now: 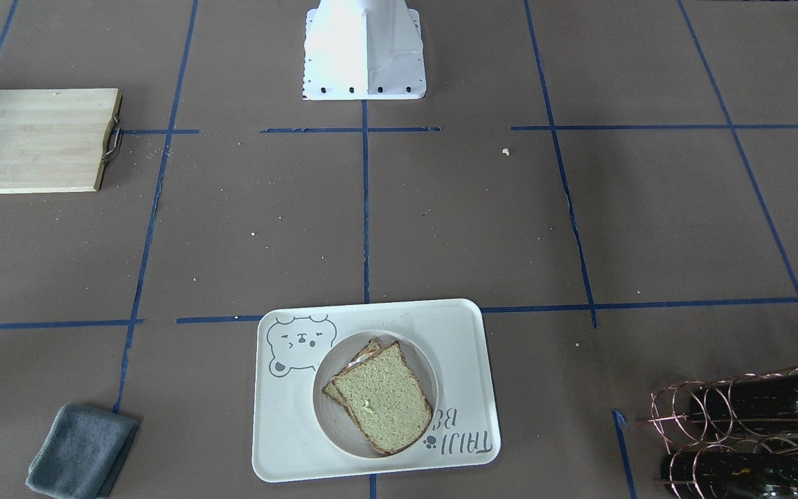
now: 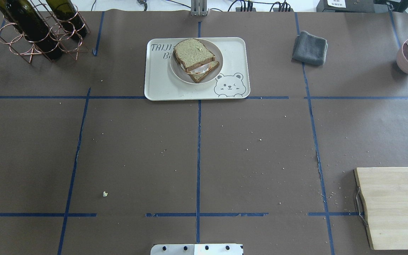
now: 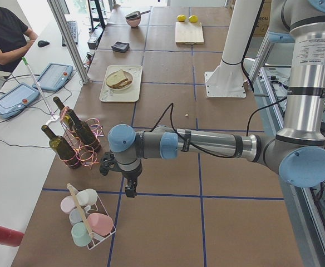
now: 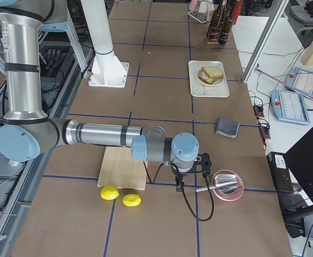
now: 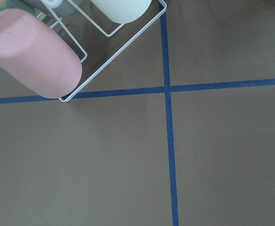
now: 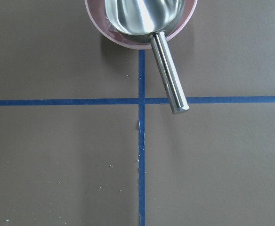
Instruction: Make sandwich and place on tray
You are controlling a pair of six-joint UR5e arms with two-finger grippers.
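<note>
– Where are the arms just now?

– The left gripper [image 3: 130, 191] hangs high over the bare table [image 2: 136, 148] at the left end, just beside a cup rack [image 3: 90, 219]. The right gripper [image 4: 178, 184] hangs at the opposite end, next to a pink bowl [image 4: 227, 187] with a metal scoop [image 6: 168, 70] lying in it, handle out over the rim.

– Fingers spread or pressed together?

– Spread wide on both.

– And the sandwich [image 2: 195, 58]?

– Well apart from both arms, at the far middle. It lies on a round plate [image 2: 175, 71], and the plate stands on the tray [image 2: 234, 49]. The top slice sits skewed and white egg shows between the slices.

– What's around it?

– A grey cloth [image 2: 310, 48] lies right of the tray and wine bottles [image 2: 30, 24] stand far left. A cutting board [image 2: 398, 205] is near right, with two lemons [image 4: 109, 193] beside its end.
</note>
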